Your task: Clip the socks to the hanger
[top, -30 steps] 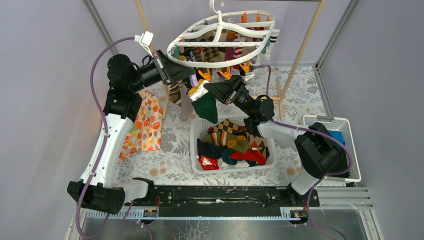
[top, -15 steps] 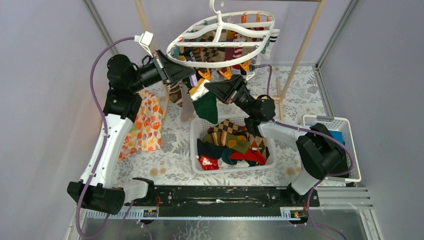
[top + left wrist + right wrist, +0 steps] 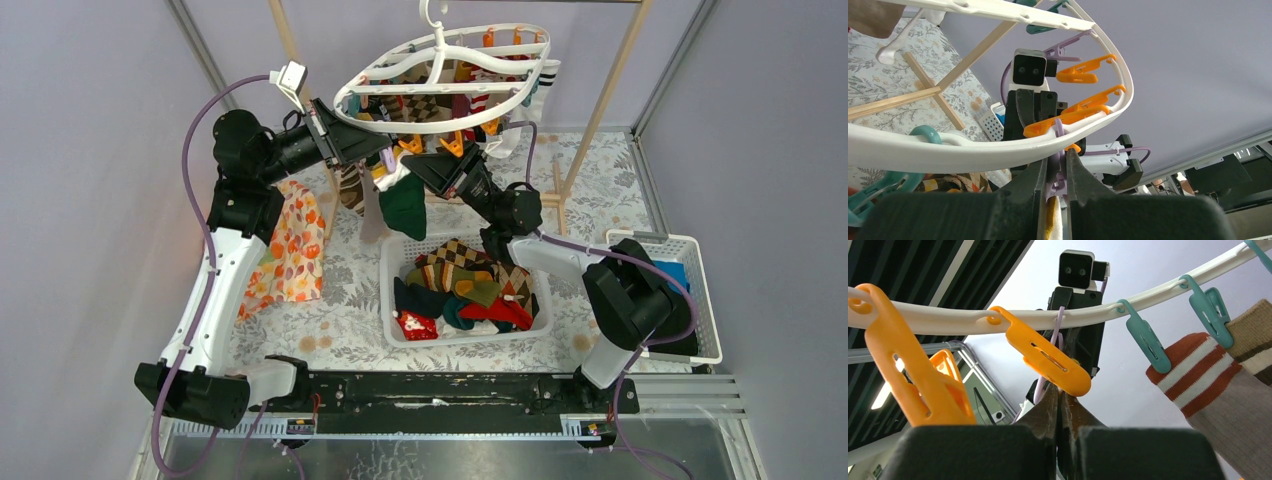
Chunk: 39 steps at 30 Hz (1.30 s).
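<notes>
Clipping step — left pincer [image 3: 1057, 162] squeezes purple clip [image 3: 1054, 186] under hanger [image 3: 923, 150] rim; right pincer [image 3: 1059, 397] fully closed, grip on dark green sock [image 3: 404, 208] unclear. Next — seat cuff in clip, release.

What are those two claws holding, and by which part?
Left claw squeezes a purple clip under the hanger rim, by its sides. Right claw is shut beside the green sock; a grip on it cannot be told.
</notes>
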{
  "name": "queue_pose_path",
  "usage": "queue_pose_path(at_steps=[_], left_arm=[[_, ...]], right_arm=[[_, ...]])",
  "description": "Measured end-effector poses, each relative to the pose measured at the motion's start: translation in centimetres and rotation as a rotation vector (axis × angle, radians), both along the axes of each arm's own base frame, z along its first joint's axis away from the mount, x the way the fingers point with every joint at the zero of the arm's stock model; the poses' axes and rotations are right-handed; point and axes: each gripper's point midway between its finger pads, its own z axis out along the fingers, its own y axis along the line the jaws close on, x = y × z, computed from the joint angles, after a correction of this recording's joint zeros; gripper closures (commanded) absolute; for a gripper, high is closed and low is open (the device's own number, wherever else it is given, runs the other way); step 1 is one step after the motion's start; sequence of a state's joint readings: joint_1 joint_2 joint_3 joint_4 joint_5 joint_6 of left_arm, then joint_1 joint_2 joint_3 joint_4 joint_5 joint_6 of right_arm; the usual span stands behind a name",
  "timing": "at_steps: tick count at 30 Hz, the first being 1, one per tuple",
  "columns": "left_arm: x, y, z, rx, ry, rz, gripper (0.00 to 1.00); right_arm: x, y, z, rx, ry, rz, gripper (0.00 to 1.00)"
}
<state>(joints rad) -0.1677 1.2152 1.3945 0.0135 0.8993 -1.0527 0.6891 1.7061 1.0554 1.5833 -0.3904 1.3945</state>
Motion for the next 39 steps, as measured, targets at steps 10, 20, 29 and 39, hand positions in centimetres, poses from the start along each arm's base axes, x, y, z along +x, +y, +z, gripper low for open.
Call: queue_pose_path(at_steps=[10, 20, 29, 39], left_arm=[[0.0, 0.0, -0.1, -0.003, 0.007, 0.000, 0.63], [-0.5, 0.2, -0.3, 0.032, -0.027, 0.017, 0.27], [-0.9, 0.8, -1.3, 0.088, -0.028, 0.046, 0.22], [-2.0, 0.8, -3.5, 0.113, -0.005, 0.017, 0.73]], right_arm=[[0.2, 0.5, 0.9, 0.021, -0.018, -0.013, 1.00], [0.4, 0.6, 0.8, 0.027, -0.015, -0.029, 1.00], [0.5, 0.6, 0.9, 0.032, -0.014, -0.040, 1.00], [0.1, 1.2, 1.1, 0.045, -0.013, -0.057, 0.60]])
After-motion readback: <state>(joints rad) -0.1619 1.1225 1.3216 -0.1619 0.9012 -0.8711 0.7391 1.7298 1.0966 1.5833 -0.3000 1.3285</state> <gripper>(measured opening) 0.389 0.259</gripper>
